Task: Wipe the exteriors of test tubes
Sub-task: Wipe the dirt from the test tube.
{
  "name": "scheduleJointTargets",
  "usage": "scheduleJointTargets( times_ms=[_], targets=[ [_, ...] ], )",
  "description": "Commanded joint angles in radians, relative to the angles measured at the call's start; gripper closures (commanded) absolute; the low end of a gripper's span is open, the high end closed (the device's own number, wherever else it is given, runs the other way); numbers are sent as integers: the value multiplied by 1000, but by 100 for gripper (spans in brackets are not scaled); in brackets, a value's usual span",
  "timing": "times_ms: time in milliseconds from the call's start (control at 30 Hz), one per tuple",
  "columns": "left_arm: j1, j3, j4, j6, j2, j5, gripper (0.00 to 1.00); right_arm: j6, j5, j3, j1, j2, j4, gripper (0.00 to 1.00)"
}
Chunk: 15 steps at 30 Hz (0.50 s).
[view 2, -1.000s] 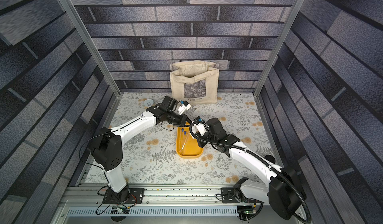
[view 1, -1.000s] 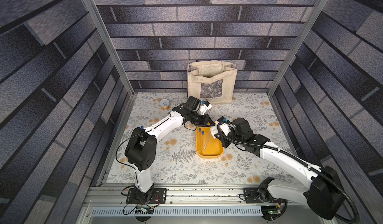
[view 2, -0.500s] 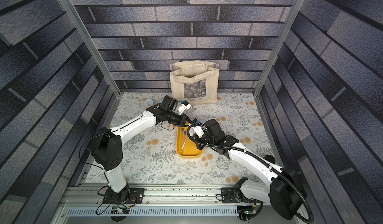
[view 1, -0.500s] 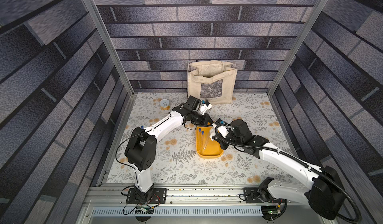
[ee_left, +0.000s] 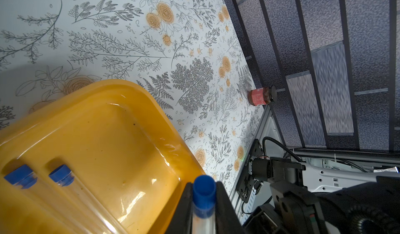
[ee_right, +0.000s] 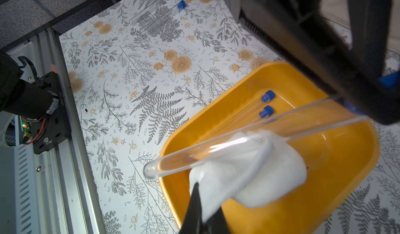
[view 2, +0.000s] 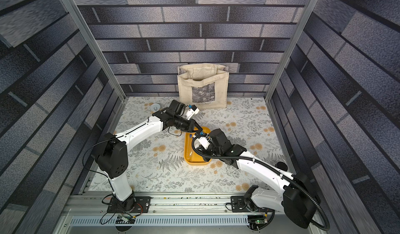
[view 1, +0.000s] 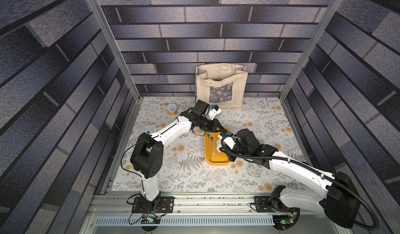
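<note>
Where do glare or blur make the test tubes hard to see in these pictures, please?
Right wrist view: glare whitens the held tube where it crosses the white cloth. Left wrist view: highlights streak the yellow tray, and the two tray tubes nearly vanish against it. Both top views: those tubes are mere slivers.

Both top views look steeply down from high above the front rail (view 1: 194, 202) onto the whole table (view 1: 270, 124). The wrist cameras sit very near the yellow tray (ee_left: 108, 122), facing opposite sides, and both show it
</note>
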Motion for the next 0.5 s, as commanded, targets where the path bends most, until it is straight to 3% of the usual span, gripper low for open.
scheduleJointTargets(
  times_ms=[0,467],
  targets=[
    [1,30,-15,-4,4,17,87,-6,19,-24,28,-14,-14,100],
    [1,24,-7,-7,11,19,87,51,62,-92,129,-48,3,100]
  ],
)
